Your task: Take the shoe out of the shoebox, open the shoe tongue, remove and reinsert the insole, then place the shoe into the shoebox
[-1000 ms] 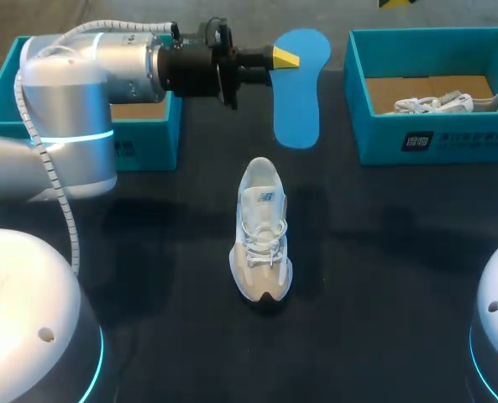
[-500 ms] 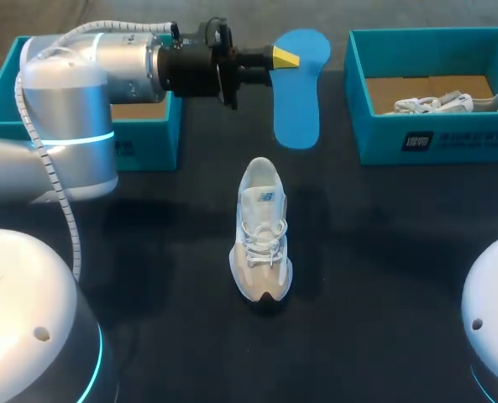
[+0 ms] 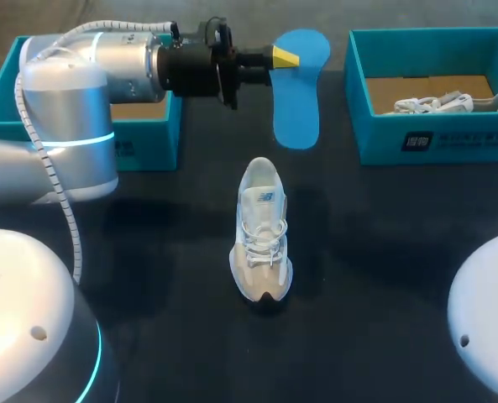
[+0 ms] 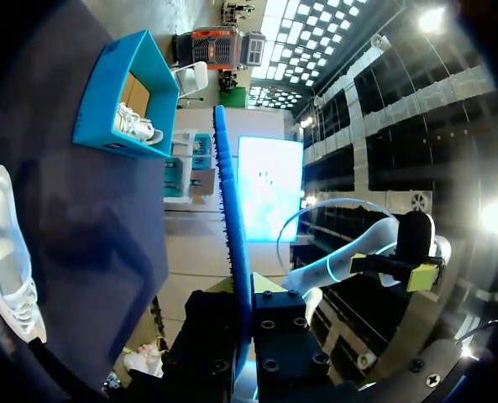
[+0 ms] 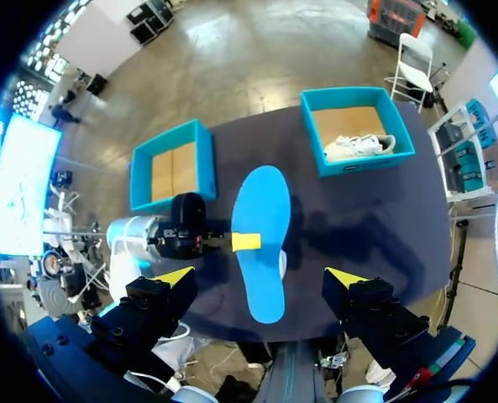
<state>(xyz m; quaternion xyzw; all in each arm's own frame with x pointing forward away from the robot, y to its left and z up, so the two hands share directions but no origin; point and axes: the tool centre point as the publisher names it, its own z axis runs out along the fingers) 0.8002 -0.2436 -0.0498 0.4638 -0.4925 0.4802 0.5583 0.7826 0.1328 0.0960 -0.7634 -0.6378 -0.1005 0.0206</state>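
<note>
With the left gripper [image 3: 284,57] clamped on the insole's [image 3: 297,92] edge, aloft beyond the shoe [image 3: 263,231] mid-table [image 3: 391,252], and the right gripper [image 5: 261,277] gaping empty, I'd fear the floppy insole slipping or buckling on reinsertion.

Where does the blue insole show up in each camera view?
Head: insole in the left gripper, above the table beyond the shoe.
Left wrist: insole edge-on, clamped in that gripper.
Right wrist: insole flat-on, ahead of the right gripper, left gripper's tip on it.
Landmark: the right box holding a second shoe, in all three.
</note>
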